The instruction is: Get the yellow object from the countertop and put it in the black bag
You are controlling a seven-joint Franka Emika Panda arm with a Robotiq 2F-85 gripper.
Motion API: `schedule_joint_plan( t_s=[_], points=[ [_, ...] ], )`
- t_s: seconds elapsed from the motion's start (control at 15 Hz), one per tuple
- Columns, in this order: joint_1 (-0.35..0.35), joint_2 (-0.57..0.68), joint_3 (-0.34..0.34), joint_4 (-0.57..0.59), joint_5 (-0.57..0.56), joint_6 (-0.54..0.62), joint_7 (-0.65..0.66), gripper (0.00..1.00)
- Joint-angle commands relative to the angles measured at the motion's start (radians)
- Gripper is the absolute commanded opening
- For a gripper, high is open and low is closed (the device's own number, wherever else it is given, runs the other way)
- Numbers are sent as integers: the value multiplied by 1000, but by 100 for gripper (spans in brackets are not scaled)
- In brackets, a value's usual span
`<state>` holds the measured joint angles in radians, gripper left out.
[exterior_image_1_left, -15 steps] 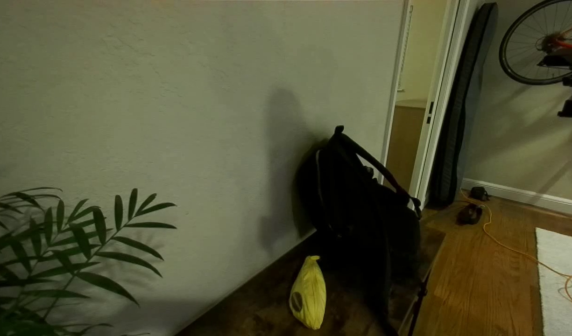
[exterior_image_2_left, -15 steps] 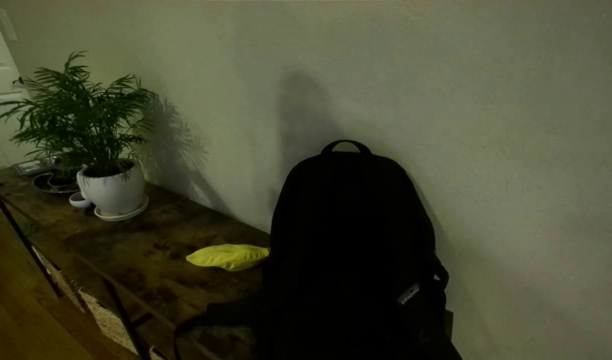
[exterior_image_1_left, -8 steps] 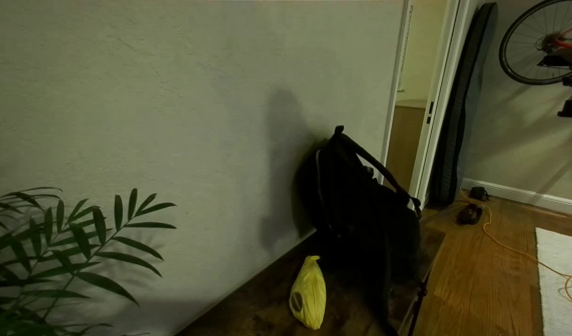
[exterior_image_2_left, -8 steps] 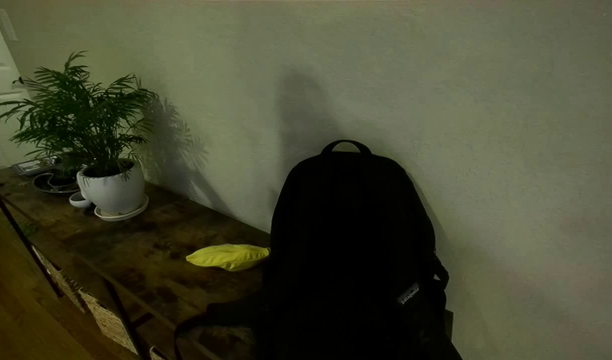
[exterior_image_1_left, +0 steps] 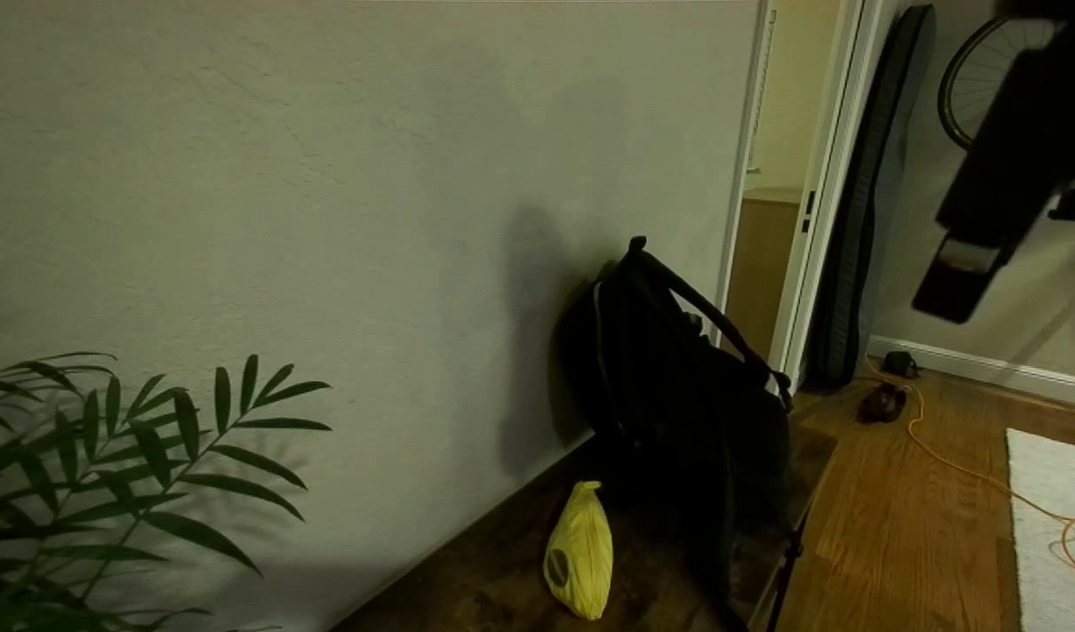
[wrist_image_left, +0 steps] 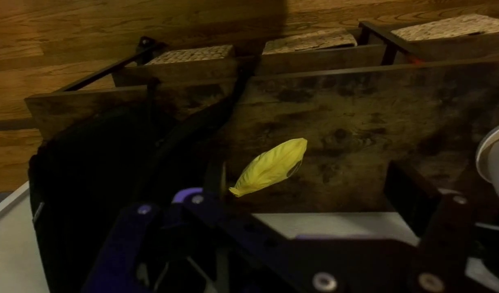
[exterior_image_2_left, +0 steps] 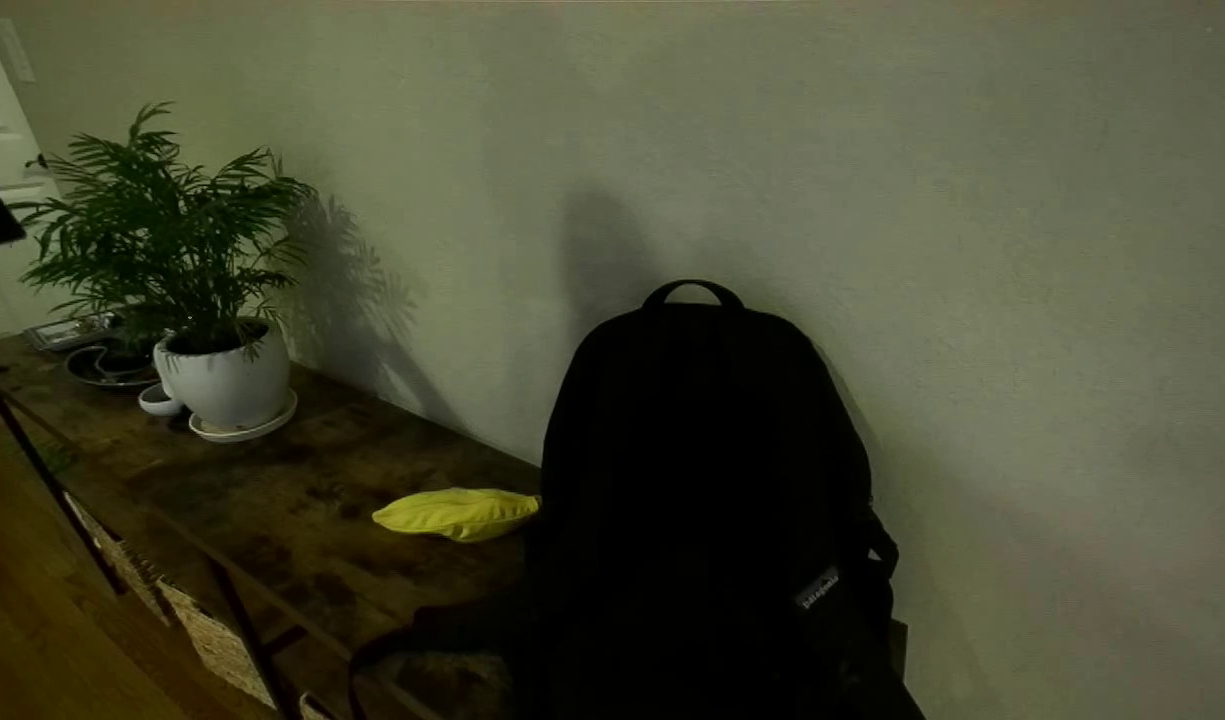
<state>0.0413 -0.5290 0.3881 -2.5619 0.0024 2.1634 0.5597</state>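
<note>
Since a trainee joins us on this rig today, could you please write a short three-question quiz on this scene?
1. True or false: the yellow pouch-like object lies on the wood-grain countertop, outside the black backpack.
2. What grows in the white pot? A) tulips; B) a palm-like plant; C) a cactus.
3. Fill in the blank: in the wrist view, the gripper is ____ (open or shut).

Key: 1. True. 2. B. 3. Open.

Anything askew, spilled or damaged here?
No spill or clear damage shows. One strap looks untidy: it trails from the black bag across the countertop and over its edge, instead of lying against the bag.
</note>
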Motion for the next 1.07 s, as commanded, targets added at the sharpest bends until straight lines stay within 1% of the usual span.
schedule_joint_plan(
  t_s=[0.0,0.07,0.2,0.47,0.67,0.87,1.0],
  points=[
    [-34,83,2,-21,-80,110,102,100],
    [5,56,-25,-8,-58,56,56,100],
    [7,85,-32,-5,-64,63,60,100],
    [10,82,-32,1,-64,63,59,100],
    [5,134,-31,-22,-53,128,75,100],
    [2,218,-48,-31,-45,211,64,100],
    [-6,277,-62,-35,-61,266,67,100]
  ],
)
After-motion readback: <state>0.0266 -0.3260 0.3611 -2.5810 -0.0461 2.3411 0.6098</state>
